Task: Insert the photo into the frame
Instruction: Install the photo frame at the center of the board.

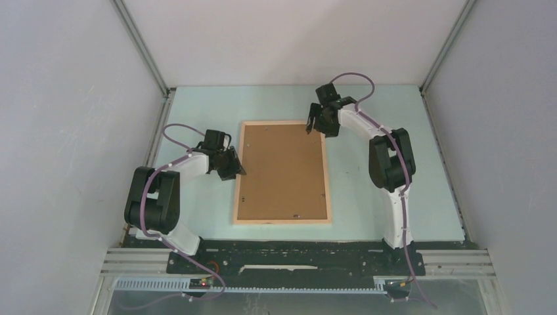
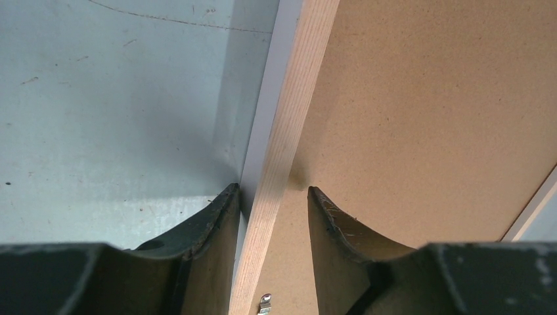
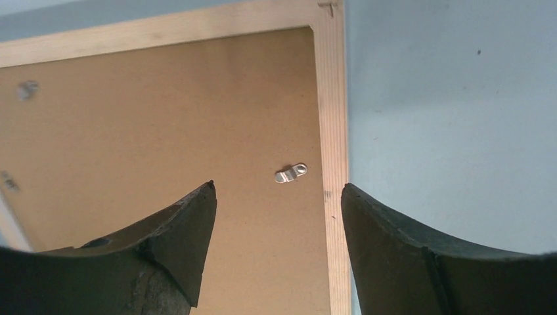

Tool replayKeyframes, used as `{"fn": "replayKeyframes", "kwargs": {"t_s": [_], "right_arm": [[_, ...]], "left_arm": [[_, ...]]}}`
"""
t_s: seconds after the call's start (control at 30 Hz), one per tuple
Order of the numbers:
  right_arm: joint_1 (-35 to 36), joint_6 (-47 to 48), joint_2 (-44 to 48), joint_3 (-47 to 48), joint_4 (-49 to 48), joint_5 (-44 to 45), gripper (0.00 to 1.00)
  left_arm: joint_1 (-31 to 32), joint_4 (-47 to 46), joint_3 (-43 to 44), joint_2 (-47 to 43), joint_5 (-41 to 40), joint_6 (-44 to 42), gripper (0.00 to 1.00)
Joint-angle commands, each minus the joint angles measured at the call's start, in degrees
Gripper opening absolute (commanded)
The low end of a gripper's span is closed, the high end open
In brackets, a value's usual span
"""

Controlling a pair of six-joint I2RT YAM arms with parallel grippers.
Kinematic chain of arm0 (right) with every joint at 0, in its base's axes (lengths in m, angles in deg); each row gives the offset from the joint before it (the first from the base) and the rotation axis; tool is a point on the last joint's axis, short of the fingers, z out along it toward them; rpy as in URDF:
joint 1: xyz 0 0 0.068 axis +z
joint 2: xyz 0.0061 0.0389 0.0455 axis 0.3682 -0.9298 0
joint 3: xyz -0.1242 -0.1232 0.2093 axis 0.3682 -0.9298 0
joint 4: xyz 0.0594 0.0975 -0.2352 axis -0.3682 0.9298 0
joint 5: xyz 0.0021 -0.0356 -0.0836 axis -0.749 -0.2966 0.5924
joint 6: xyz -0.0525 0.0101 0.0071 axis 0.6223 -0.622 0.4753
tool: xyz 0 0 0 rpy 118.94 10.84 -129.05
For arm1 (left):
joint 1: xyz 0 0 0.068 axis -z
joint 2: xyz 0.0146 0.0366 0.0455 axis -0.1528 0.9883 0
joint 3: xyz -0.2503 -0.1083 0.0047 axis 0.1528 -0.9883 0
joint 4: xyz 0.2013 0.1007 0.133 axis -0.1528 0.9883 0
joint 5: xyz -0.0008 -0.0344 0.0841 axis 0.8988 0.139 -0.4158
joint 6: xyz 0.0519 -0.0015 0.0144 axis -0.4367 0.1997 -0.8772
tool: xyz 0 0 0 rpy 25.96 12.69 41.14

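Top external shows photo (image 1: 282,167) image-down; left tool (image 1: 237,172) gapes astride frame (image 1: 282,222), right tool (image 1: 314,127) open.

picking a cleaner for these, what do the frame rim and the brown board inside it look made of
The frame looks like pale bare wood, matte, with straight grain lines. The brown board looks like pressed fibreboard, perhaps cork: dull, finely speckled.

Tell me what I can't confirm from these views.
The photo's printed side: all views show only its brown backing, which hides the image.
The frame's underside: pressed against the table in every view.
The left gripper's contact with the rail: left wrist view shows fingers straddling it, touch unclear.
The metal tab: too small in the top view; right wrist view doesn't show whether it locks.
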Motion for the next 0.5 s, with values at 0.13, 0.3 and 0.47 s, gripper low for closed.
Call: {"fn": "replayKeyframes", "kwargs": {"t_s": [0.13,0.3,0.47], "right_arm": [[1.6,-4.0,-3.9,4.4,6.6,7.2,0.74],[1.8,-3.9,-7.1,7.3,9.0,7.8,0.71],[2.9,-3.1,-9.5,10.7,12.3,12.6,0.7]], "left_arm": [[1.1,-0.3,1.1,0.5,2.1,0.2,0.44],[1.1,-0.6,1.0,0.3,2.3,0.3,0.44],[1.1,-0.6,1.1,0.2,2.4,0.3,0.44]]}}
